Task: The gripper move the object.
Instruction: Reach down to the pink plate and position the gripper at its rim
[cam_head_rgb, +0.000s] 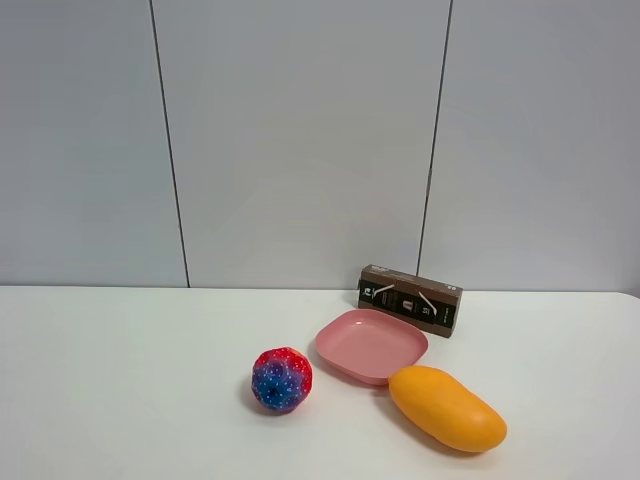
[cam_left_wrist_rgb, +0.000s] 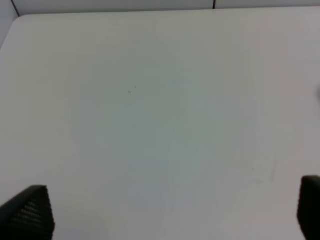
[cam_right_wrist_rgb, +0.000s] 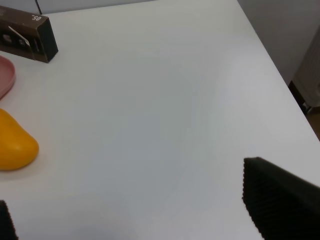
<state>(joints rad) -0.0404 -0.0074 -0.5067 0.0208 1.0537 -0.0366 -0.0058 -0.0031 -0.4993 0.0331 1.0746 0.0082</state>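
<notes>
The pink plate (cam_head_rgb: 371, 345) lies flat on the white table, right of the middle, and nothing is on it. A sliver of its rim shows in the right wrist view (cam_right_wrist_rgb: 5, 77). Neither arm shows in the exterior high view. My left gripper (cam_left_wrist_rgb: 169, 210) is open and empty over bare table, with only its black fingertips (cam_left_wrist_rgb: 27, 212) showing. My right gripper (cam_right_wrist_rgb: 142, 212) is open and empty over the table's right part, well away from the plate, with both fingertips (cam_right_wrist_rgb: 280, 200) in view.
An orange-yellow mango (cam_head_rgb: 446, 408) lies just in front and to the right of the plate, touching or nearly touching it; it also shows in the right wrist view (cam_right_wrist_rgb: 15, 142). A red-blue speckled ball (cam_head_rgb: 282, 380) sits to the plate's left. A brown box (cam_head_rgb: 411, 300) stands behind it. The table's right edge (cam_right_wrist_rgb: 280, 75) is near.
</notes>
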